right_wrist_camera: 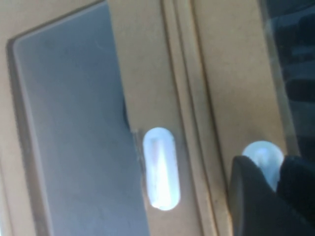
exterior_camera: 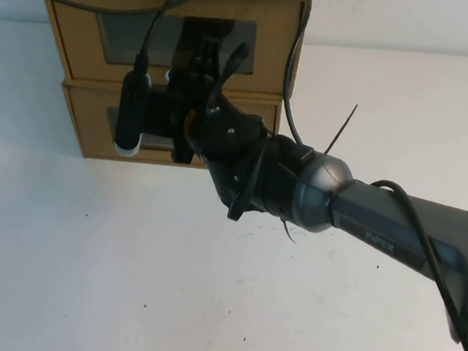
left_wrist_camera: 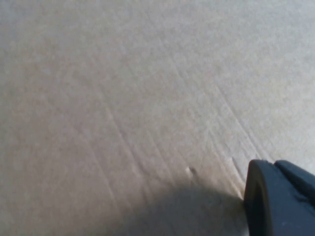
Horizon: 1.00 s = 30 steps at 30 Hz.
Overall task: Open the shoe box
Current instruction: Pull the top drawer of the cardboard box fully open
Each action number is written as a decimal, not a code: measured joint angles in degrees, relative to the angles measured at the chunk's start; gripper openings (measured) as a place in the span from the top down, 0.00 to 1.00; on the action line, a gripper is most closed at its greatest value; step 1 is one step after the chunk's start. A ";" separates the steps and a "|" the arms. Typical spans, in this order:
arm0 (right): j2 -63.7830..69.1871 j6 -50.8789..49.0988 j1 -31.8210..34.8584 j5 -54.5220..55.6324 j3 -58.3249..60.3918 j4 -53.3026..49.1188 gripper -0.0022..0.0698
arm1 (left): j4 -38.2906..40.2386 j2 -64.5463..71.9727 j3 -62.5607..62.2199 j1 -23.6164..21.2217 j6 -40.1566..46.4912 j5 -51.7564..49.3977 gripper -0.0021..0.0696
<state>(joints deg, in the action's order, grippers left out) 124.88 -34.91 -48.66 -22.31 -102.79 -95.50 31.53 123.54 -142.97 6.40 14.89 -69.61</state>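
Two brown cardboard shoe boxes with clear front windows are stacked at the back of the table, the upper box (exterior_camera: 73,36) on the lower box (exterior_camera: 85,124). My right gripper (exterior_camera: 196,72) reaches across to the upper box's front. In the right wrist view this right gripper (right_wrist_camera: 273,167) is shut on a small white handle (right_wrist_camera: 263,152) beside the dark window. The other box's oval white handle (right_wrist_camera: 160,167) is free. My left gripper (left_wrist_camera: 275,196) is out of the high view; in its wrist view it lies close against a plain cardboard surface (left_wrist_camera: 123,98).
The right arm (exterior_camera: 394,232) slants from the right edge across the white table (exterior_camera: 124,281). Black cables (exterior_camera: 295,57) loop over the boxes, and a black wrist camera with a white tip (exterior_camera: 132,112) hangs in front of the lower box.
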 joint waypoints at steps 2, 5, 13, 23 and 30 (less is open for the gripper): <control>0.11 0.00 0.04 0.00 -0.12 0.00 0.80 | 0.00 0.00 0.00 0.00 0.12 0.00 0.98; 0.59 0.00 0.26 0.00 -0.43 -0.26 0.80 | 0.00 0.00 0.00 0.00 0.12 0.00 0.98; 0.68 0.00 0.68 0.53 -0.58 -0.26 0.80 | 0.00 0.00 0.00 0.00 0.23 0.00 0.98; 0.68 0.09 0.81 0.53 -0.58 -0.26 0.89 | 0.00 0.00 0.00 0.00 0.23 0.00 0.98; 0.68 0.23 0.81 0.53 -0.72 0.57 0.89 | 0.00 0.00 0.00 0.00 0.23 0.00 0.98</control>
<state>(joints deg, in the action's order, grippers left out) 125.56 -34.68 -47.85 -21.78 -103.50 -94.92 31.53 123.54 -142.97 6.40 15.12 -69.61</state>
